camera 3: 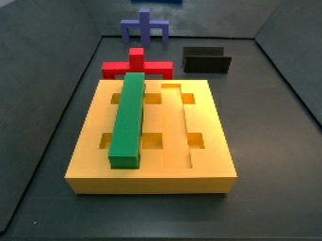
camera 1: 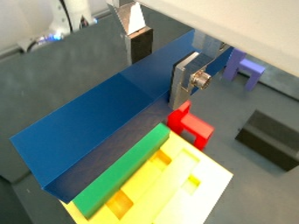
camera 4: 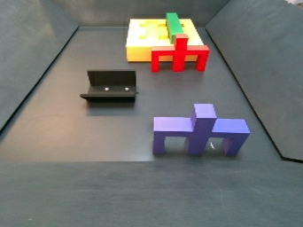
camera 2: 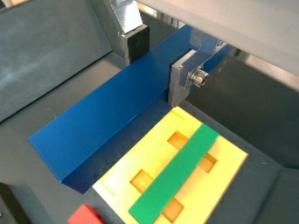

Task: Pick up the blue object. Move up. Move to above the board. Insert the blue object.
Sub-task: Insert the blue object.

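Observation:
The blue object (camera 1: 93,122) is a long dark blue bar held between my gripper's fingers in both wrist views (camera 2: 105,114). My gripper (camera 1: 162,74) is shut on it near its middle: one dark pad presses its far side and the silver finger (camera 1: 184,80) its near side. It also shows in a wrist view (camera 2: 158,72). The bar hangs above the yellow board (camera 1: 152,188), beside the green bar (camera 2: 176,175) lying in a groove. Both side views show the board (camera 3: 208,141) (camera 4: 142,40) with the green bar (camera 3: 130,118). No gripper appears there, and the blue bar shows only at the top edge of one.
A red legged piece (camera 3: 136,66) stands against the board's far end and also shows in a side view (camera 4: 180,53). The dark fixture (camera 3: 206,60) (camera 4: 110,86) and a purplish-blue legged piece (camera 3: 146,26) (camera 4: 199,131) stand beyond it. Grey walls enclose the floor.

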You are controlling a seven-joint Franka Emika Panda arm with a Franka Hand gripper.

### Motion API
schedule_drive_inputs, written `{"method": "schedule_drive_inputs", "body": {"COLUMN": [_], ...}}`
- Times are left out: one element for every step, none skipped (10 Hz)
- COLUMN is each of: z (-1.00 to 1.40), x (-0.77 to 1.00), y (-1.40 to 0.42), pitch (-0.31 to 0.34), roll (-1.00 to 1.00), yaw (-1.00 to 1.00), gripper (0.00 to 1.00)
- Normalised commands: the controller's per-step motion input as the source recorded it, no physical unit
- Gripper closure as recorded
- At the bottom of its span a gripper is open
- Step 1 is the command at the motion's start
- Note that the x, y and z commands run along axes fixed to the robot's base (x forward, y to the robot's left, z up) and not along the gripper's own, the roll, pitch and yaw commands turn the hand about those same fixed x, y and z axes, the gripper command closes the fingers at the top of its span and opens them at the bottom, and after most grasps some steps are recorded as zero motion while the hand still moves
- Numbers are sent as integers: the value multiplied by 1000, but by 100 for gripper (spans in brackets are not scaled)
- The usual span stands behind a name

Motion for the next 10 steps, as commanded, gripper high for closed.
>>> {"method": "schedule_drive_inputs", "body": {"z": [-740, -957, -1000, -1000, -1000, -869, -749, -826, -809, -706], "x": [303, 266, 217, 143, 9, 0, 0, 106, 174, 174], "y": [-294, -274, -63, 0, 80, 86, 14, 0, 0, -31], "pitch": [-129, -64, -37, -36, -43, -107, -190, -204, -207, -177], "roll": [220, 146, 37, 76, 40, -33, -117, -24, 0, 77], "yaw": [160, 17, -186, -331, -263, -40, 0, 111, 106, 31], "gripper": [100, 100, 100, 100, 100, 100, 100, 100, 100, 100]}}
